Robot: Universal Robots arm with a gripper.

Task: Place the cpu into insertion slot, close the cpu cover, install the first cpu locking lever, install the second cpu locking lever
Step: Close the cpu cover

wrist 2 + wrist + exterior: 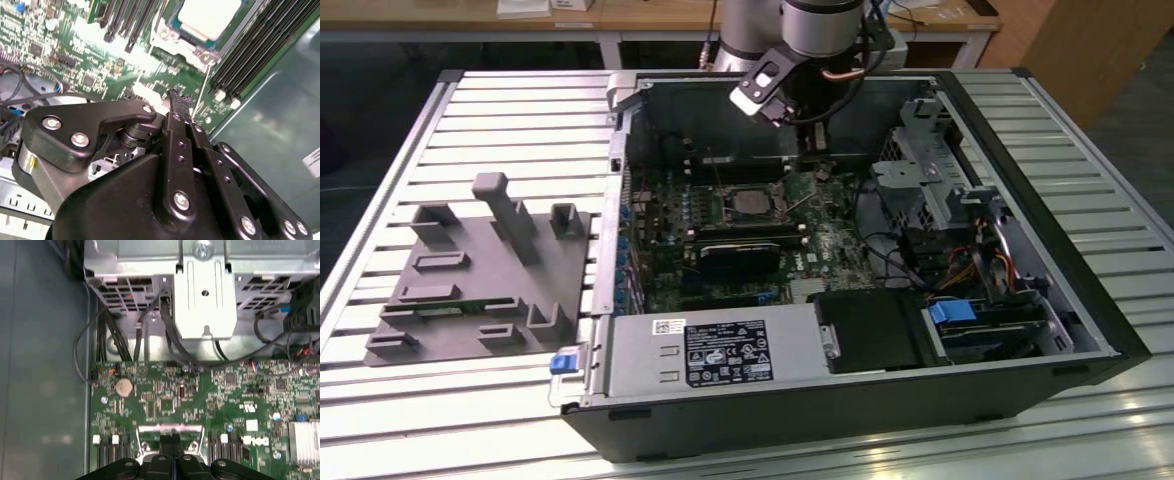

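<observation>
Over the motherboard (165,400) | hand (176,97) closed tight, holding nothing | cpu (207,17) sits in the insertion slot (186,36)

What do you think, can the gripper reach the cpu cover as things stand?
Probably yes: the gripper hangs above bare motherboard beside the cpu cover, and no cable or card seems to lie between them.

Glare streaks the table (1014,440); the case (854,415) interior seems dimmer.
</observation>
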